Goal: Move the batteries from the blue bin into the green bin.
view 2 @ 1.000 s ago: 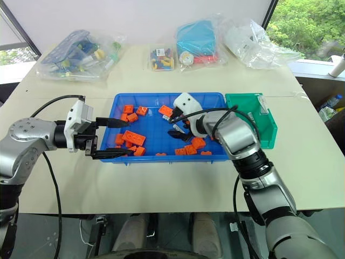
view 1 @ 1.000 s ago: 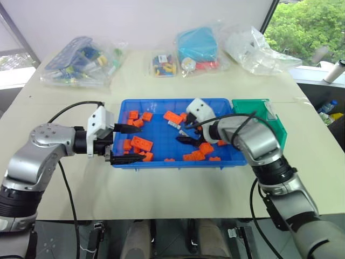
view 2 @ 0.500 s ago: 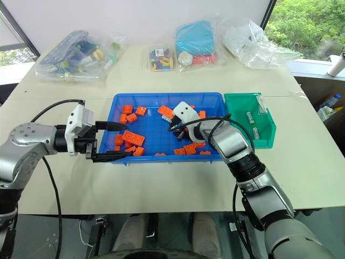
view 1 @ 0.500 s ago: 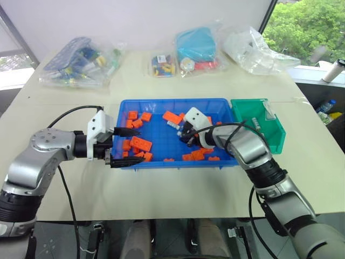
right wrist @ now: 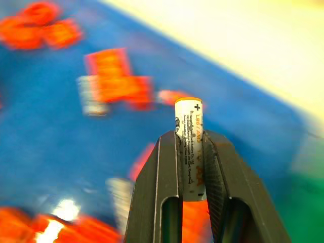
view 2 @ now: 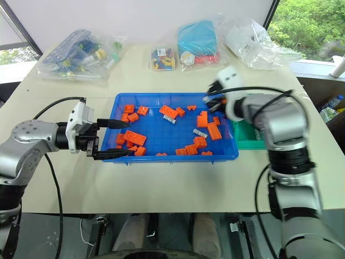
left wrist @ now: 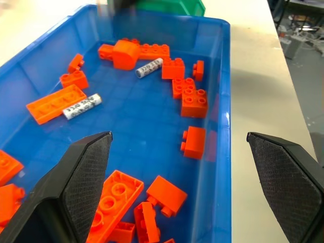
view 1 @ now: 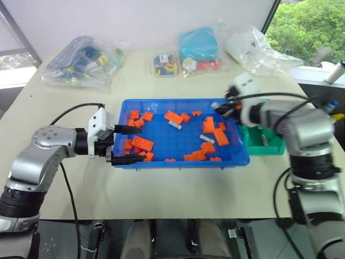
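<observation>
The blue bin (view 1: 161, 132) sits mid-table and holds orange bricks (view 1: 141, 143) and two loose batteries (view 1: 174, 124) (view 1: 206, 138), which also show in the left wrist view (left wrist: 149, 67) (left wrist: 82, 106). My right gripper (view 1: 218, 107) hovers above the bin's far right corner, beside the green bin (view 1: 253, 144), shut on one battery (right wrist: 189, 119) that stands upright between its fingers (right wrist: 167, 167). A small grey cylinder (view 1: 263, 139) lies in the green bin. My left gripper (view 1: 126, 144) is open at the blue bin's left end, its fingers (left wrist: 83, 172) spread over the wall.
Plastic bags line the table's back edge: a clear bag of mixed items (view 1: 81, 62), a small bag of coloured pieces (view 1: 164, 63), a teal pouch (view 1: 197, 46) and crumpled clear plastic (view 1: 253, 48). Bare table lies in front of the bins.
My right gripper shut on a battery inside the blue bin, then lifted it and swung right toward the green bin. The left gripper stayed put.
</observation>
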`<state>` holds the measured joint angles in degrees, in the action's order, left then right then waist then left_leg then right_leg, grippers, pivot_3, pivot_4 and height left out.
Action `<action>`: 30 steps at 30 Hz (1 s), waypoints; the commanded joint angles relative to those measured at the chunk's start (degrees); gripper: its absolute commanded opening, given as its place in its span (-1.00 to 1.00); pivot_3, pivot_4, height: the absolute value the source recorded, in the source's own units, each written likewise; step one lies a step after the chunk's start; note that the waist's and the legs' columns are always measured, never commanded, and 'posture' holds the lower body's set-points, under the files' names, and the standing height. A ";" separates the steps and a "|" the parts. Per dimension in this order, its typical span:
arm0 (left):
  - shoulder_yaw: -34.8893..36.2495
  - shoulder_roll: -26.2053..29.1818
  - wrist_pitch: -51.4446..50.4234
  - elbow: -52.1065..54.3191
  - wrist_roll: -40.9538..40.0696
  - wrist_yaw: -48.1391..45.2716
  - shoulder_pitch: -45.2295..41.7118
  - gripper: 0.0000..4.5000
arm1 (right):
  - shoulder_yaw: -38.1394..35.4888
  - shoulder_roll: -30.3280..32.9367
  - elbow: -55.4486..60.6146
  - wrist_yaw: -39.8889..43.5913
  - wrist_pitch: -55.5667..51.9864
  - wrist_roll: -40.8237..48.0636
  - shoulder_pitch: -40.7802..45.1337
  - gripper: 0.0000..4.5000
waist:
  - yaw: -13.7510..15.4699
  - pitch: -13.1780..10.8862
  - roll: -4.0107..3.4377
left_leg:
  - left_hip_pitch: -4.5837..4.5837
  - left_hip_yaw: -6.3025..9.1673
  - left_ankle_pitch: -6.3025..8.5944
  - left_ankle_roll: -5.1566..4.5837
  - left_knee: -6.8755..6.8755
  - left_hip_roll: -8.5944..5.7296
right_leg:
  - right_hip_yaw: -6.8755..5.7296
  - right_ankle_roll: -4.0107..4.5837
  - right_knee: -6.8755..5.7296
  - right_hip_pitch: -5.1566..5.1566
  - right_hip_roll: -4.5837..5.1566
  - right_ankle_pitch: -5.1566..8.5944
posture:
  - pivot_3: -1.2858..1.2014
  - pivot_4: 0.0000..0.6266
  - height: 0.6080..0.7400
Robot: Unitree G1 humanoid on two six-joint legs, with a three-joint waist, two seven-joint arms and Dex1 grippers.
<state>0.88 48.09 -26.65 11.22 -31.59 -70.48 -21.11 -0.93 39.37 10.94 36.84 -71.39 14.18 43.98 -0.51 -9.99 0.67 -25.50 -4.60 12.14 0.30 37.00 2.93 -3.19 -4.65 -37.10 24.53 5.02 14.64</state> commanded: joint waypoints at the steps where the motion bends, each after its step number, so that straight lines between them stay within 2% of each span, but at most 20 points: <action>1: -0.10 -0.25 1.34 -0.19 0.47 -0.87 -1.37 1.00 | -6.54 5.20 2.18 0.44 -1.87 1.47 -2.64 -0.96 | -0.07 0.00 0.00 | 0.01 0.00 0.00 0.00 0.00 0.00 | 0.00 0.00 0.00 0.00 0.00 0.00 | 0.03 -0.52 0.94; 3: -0.53 -0.59 1.57 -0.84 0.74 -1.33 -1.93 1.00 | -9.38 7.62 3.07 -0.05 -2.88 1.81 -5.01 -0.96 | -0.10 -0.01 -0.01 | 0.01 -0.01 0.00 0.00 0.00 0.00 | 0.01 0.00 -0.01 0.01 0.00 0.00 | 0.03 -0.52 0.94; 6: -1.32 -1.33 1.86 -1.77 1.32 -1.61 -3.10 1.00 | -9.26 10.19 4.96 -1.81 0.64 -0.07 -9.56 -0.96 | -0.17 -0.01 -0.01 | 0.01 -0.01 0.00 -0.01 0.00 0.00 | 0.01 0.00 -0.01 0.01 0.00 0.00 | 0.03 -0.52 0.94; 8: -1.57 -1.66 1.88 -2.09 1.45 -1.66 -3.74 1.00 | -9.74 9.88 4.82 -3.45 1.55 -0.48 -10.47 -0.49 | -0.39 -0.01 -0.02 | 0.03 -0.03 0.00 -0.01 0.01 0.01 | 0.02 0.00 -0.01 0.01 -0.01 0.00 | 0.03 -0.52 0.94; 11: -1.65 -1.86 1.69 -2.36 1.52 -1.78 -4.39 1.00 | -8.95 10.03 4.29 -3.91 3.03 -0.26 -9.96 0.03 | -0.29 -0.02 -0.03 | 0.04 -0.02 0.00 -0.01 0.01 0.01 | 0.03 -0.01 -0.02 0.02 -0.02 0.00 | 0.03 -0.52 0.94; 12: -1.60 -1.83 1.53 -2.28 1.51 -1.80 -4.55 1.00 | -8.27 9.60 4.06 -3.75 3.64 0.20 -8.61 0.29 | -0.22 -0.02 -0.03 | 0.03 -0.03 0.00 -0.01 0.01 0.01 | 0.03 -0.01 -0.02 0.02 -0.02 0.00 | 0.03 -0.52 0.94; 14: -1.44 -1.72 1.21 -2.01 1.45 -1.75 -4.69 1.00 | -6.61 7.93 3.94 -3.22 5.11 1.28 -5.60 0.29 | -0.36 -0.02 -0.04 | 0.03 -0.05 0.00 -0.01 0.02 0.01 | 0.05 -0.01 -0.01 0.02 -0.01 0.00 | 0.03 -0.52 0.94; 17: -1.00 -1.49 0.89 -1.48 1.33 -1.43 -4.49 1.00 | -2.54 1.61 4.36 -3.15 5.40 3.40 -0.56 0.29 | -0.69 -0.02 -0.04 | 0.05 -0.03 0.00 -0.01 0.01 0.04 | 0.06 -0.01 -0.03 0.03 -0.06 0.00 | 0.03 -0.52 0.94; 24: 0.94 -0.45 0.32 0.76 0.98 0.27 -2.66 1.00 | 13.33 -16.59 -2.72 -6.19 7.37 1.75 2.90 0.29 | -0.12 -0.01 -0.02 | -0.02 0.03 0.00 -0.01 0.02 0.03 | 0.02 -0.02 -0.06 0.01 -0.08 -0.01 | 0.03 -0.52 0.94; 30: 4.11 1.20 -0.84 3.51 -0.18 1.82 0.82 1.00 | 17.34 -21.77 -12.10 -7.37 12.14 -0.68 2.94 0.29 | 0.00 -0.01 -0.01 | -0.08 0.02 0.00 -0.02 0.11 0.00 | 0.01 -0.02 -0.05 0.01 -0.01 -0.01 | 0.03 -0.52 0.94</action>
<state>2.28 48.51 -27.28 12.49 -30.68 -69.30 -20.48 17.12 18.41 0.17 29.71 -61.81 14.36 45.69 -0.50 -10.00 0.66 -25.57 -4.59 12.13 0.29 37.11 2.92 -3.17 -4.68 -37.15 24.53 5.02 14.63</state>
